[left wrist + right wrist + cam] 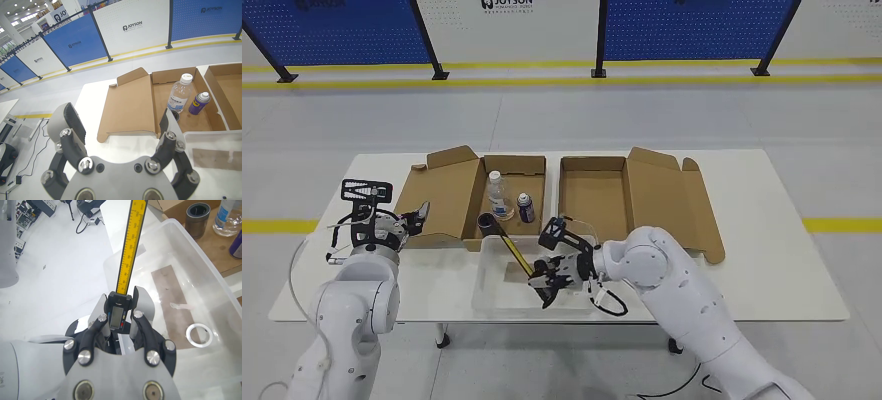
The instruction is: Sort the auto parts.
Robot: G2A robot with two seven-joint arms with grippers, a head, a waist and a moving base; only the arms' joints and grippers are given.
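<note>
My right gripper (119, 297) (547, 285) is shut on the black display body of a yellow digital caliper (130, 245) (514, 250), held over the clear plastic bin (208, 262) (492, 290) at the table's front. The caliper's beam points toward a dark metal cylinder (197, 218) (486, 222) in the left cardboard box (464, 190) (162, 98). A silver ring (199, 334) lies on the bin floor. A water bottle (179, 93) (499, 194) and a blue spray can (198, 103) (526, 207) stand in that box. My left gripper (121, 117) (407, 222) hangs open at the table's left end.
A second open cardboard box (597, 195) (226, 85) lies to the right of the first, with its flaps spread toward the table's right side. Blue and white fence panels (342, 30) stand on the floor beyond the table.
</note>
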